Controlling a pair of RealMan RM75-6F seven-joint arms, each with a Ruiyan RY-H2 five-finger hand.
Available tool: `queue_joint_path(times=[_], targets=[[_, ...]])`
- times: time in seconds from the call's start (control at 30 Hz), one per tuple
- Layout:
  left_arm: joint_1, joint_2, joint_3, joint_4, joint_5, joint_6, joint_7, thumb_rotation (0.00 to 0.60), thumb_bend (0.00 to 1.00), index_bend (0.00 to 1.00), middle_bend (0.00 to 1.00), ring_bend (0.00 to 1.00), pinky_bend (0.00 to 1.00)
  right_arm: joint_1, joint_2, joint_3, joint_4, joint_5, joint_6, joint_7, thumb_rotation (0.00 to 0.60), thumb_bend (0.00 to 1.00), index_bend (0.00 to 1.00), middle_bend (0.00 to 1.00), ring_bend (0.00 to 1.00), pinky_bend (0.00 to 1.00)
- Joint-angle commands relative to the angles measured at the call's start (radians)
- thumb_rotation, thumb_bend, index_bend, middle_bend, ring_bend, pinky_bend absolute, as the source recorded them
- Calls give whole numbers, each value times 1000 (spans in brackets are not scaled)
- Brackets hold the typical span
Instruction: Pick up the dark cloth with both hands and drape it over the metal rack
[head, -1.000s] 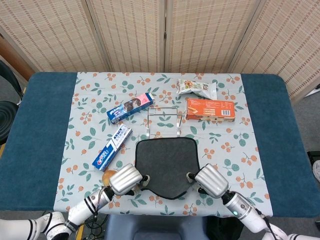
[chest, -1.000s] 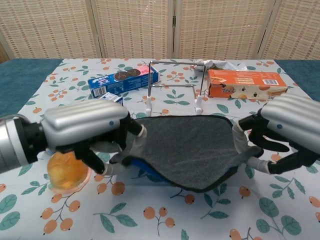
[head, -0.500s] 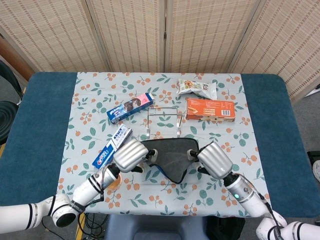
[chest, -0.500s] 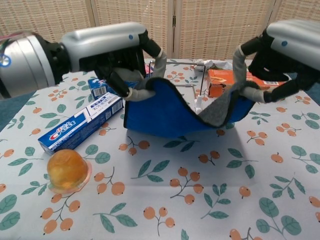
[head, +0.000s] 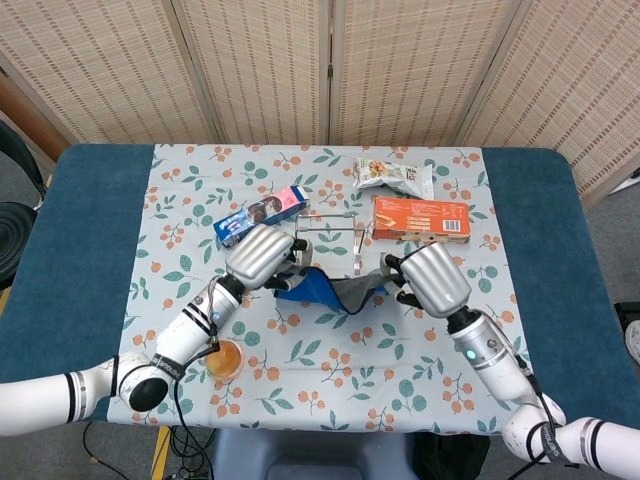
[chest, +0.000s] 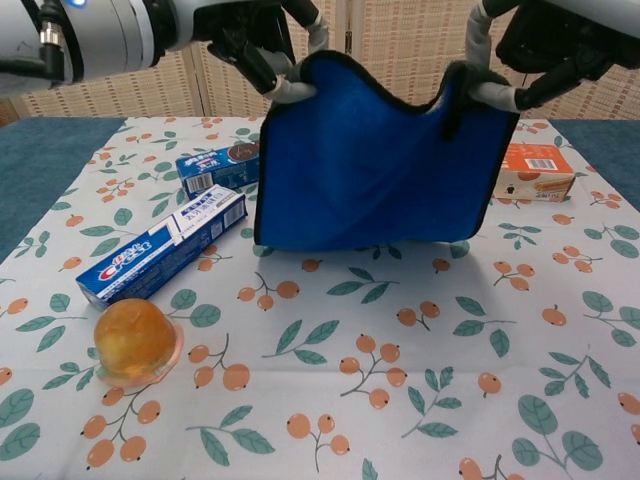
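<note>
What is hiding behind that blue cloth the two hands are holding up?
In the chest view the cloth covers most of what is behind it. The head view shows the metal rack standing there, just beyond it. The orange box peeks out at its right edge.

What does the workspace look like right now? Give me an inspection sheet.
Surface: table in blue cover, floral cloth on top.
Job's things: dark cloth lifted off the table, blue side toward chest view; metal rack standing just beyond it, bare.
Clutter: toothpaste box, cookie box, orange box, snack bag, orange jelly cup.
Hands: left hand and right hand each hold an upper corner of the cloth.
Cables: black ones near the arms.
Surroundings: woven folding screen behind the table.
</note>
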Motion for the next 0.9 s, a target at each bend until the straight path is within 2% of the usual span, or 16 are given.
queue_joint_path(times=[0.03,0.13,0.43,0.9], targets=[[-25,-1,-9,37,-51,-11,14,600,377,587,1000,952,1000,23,-3,30,21,45,-25,-12,600,466,685,930,928,1000],[-46,-1,-17,68,-104,-21,17,600,377,587,1000,952,1000,51,2,64,37,94,-54,-22,600,466,685,930,928,1000],[-133,-26,-29,193,-251,-58,57,600,377,588,1000,950,1000,133,-12,115,114,192,-134,-55,600,466,685,930,928,1000],[-252,-71,-13,374,-419,-40,196,600,377,591,1000,944,1000,220,-73,147,251,287,-184,-40,600,465,685,929,927,1000]])
